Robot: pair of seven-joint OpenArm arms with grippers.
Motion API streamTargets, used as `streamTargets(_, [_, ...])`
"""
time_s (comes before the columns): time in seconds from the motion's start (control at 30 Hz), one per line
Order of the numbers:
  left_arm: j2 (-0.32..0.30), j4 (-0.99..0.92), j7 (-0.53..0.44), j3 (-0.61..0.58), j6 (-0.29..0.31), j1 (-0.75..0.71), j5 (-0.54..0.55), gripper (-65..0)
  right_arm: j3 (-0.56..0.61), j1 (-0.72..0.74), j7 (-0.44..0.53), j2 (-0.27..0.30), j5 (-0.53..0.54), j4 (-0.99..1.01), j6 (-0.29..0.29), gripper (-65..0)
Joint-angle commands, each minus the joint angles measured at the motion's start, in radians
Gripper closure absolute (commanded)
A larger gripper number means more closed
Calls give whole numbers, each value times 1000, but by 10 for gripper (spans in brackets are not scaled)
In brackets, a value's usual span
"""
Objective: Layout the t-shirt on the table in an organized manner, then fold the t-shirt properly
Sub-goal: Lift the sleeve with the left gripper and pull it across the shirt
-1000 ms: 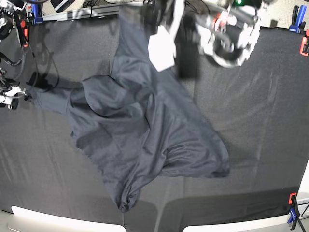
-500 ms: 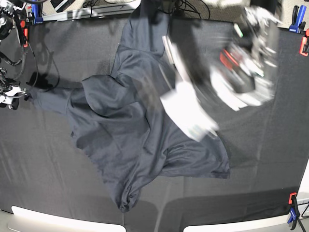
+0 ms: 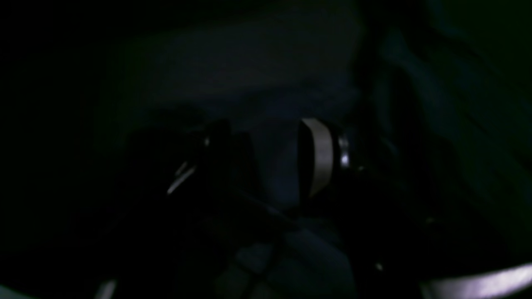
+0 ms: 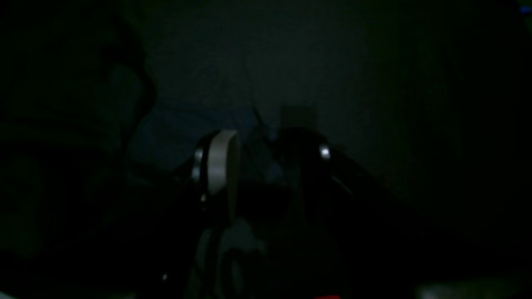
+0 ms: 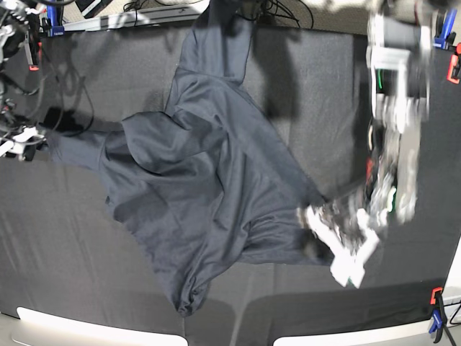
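Observation:
The dark charcoal t-shirt (image 5: 209,194) lies crumpled across the middle of the black-clothed table (image 5: 86,267). One part runs off the far edge, and a sleeve stretches to the left. My right gripper (image 5: 39,138) sits at the end of that sleeve. In the dark right wrist view it (image 4: 259,166) has its fingers apart, with shirt fabric beyond them. My left gripper (image 5: 333,234) is low over the shirt's right corner. In the left wrist view it (image 3: 274,158) has its jaws apart, with bluish fabric (image 3: 274,83) showing between and beyond them.
Blue and red clamps hold the cloth at the far left (image 5: 52,21), far right (image 5: 441,29) and near right (image 5: 435,313) corners. Cables lie behind the far edge (image 5: 281,11). Pale table edges show along the front (image 5: 72,326).
My left arm has swung fast from the far edge down to the shirt's right corner. The right gripper has stayed at the left sleeve, shifting only slightly. The shirt has barely moved.

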State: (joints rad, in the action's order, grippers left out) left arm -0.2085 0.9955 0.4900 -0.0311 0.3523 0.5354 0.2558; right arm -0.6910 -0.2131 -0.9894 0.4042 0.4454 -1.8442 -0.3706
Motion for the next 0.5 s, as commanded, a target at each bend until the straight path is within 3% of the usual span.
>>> streamTargets(0.0, [-6, -38, -40, 3, -14, 55, -23, -248, -8, 11, 22, 19, 4, -12, 0, -238])
streamTargets(0.07, [-8, -137, -84, 3, -48, 102, -87, -248, -8, 10, 22, 19, 3, -12, 0, -238])
streamTargets(0.2, [-11, -258, -134, 3, -54, 148, -177, -248, -8, 11, 23, 19, 4, -12, 0, -238])
streamTargets(0.33, [-10, -290, -177, 3, -60, 143, -177, -248, -8, 11, 23, 19, 4, -12, 0, -238])
streamTargets(0.47, [-11, -312, -198, 3, -124, 143, -177, -217, -8, 11, 23, 19, 4, -12, 0, -238])
